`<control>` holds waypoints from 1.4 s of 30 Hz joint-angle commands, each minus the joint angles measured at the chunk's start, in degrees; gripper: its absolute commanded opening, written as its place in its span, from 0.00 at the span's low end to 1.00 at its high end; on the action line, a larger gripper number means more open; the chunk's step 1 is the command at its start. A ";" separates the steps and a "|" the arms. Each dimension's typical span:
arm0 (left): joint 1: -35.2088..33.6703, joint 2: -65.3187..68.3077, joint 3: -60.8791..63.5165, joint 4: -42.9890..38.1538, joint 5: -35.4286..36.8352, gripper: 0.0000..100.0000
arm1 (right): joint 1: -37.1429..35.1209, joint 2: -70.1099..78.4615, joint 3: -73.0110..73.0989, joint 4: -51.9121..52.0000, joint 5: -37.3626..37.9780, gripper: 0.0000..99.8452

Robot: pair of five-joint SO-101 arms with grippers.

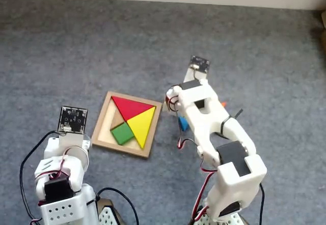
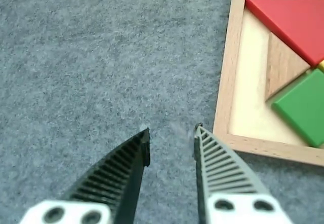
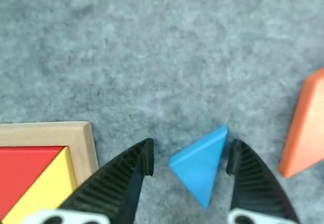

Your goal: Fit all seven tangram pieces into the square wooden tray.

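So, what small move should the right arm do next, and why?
Probably close the right hand on the blue triangle. The hand is open, the triangle lies flat on the carpet between its two sides, and the wooden tray has bare floor free for more pieces.

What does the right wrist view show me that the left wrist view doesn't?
Right wrist view alone: the blue triangle between the open fingers of the right gripper, with an orange piece beside it. Left wrist view alone: the green square, a plain wooden triangle, and the left gripper open over the carpet. Both: the wooden tray, the red triangle and that carpet.
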 commanded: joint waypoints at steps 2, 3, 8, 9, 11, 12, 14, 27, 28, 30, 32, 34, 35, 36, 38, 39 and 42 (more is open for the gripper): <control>-0.84 -3.21 -0.40 0.00 0.09 0.16 | 1.10 0.31 -0.04 3.65 -0.79 0.24; -0.84 -3.21 -0.40 0.00 0.09 0.16 | 1.10 0.31 -0.04 4.00 -0.79 0.24; -0.84 -3.21 -0.40 0.00 0.09 0.16 | 1.19 0.31 -0.13 3.65 -0.35 0.11; -0.84 -3.21 -0.40 0.00 0.09 0.16 | 1.19 0.31 -0.22 3.65 -0.35 0.09; -0.84 -3.21 -0.40 0.00 0.09 0.16 | 1.71 0.31 -0.31 3.65 -0.35 0.07; -0.84 -3.21 -0.40 0.00 0.09 0.16 | 1.98 0.31 -0.31 3.65 -0.35 0.07; -0.84 -3.21 -0.40 0.00 0.09 0.16 | 2.59 0.31 -0.31 3.65 -0.26 0.07; -0.66 -3.21 -0.40 0.00 0.00 0.16 | 1.01 -16.48 2.51 8.40 4.22 0.07; -0.66 -3.21 -0.40 0.00 0.00 0.16 | -0.31 -18.33 3.38 8.40 4.22 0.07; -0.66 -3.21 -0.40 0.00 0.00 0.16 | -3.12 -21.41 5.05 8.40 4.13 0.07; -0.75 -3.21 -0.40 0.00 0.00 0.16 | -6.29 -23.69 6.29 8.40 4.04 0.07; -0.84 -3.21 -0.40 0.00 0.00 0.16 | -9.63 -24.84 6.99 8.40 3.34 0.07; -0.92 -3.21 -0.40 0.00 0.00 0.16 | -11.56 -24.75 6.99 8.40 1.58 0.07; -0.92 -3.21 -0.40 0.00 0.00 0.16 | -13.58 -24.40 6.90 8.40 -0.88 0.07; -0.92 -3.21 -0.40 0.00 0.00 0.16 | -17.54 -22.99 6.64 7.43 -6.59 0.07; -0.92 -3.21 -0.40 0.00 0.00 0.16 | -19.30 -22.02 6.64 6.20 -9.58 0.07; -0.92 -3.21 -0.40 0.00 0.00 0.16 | -23.78 -18.33 6.73 1.63 -15.12 0.07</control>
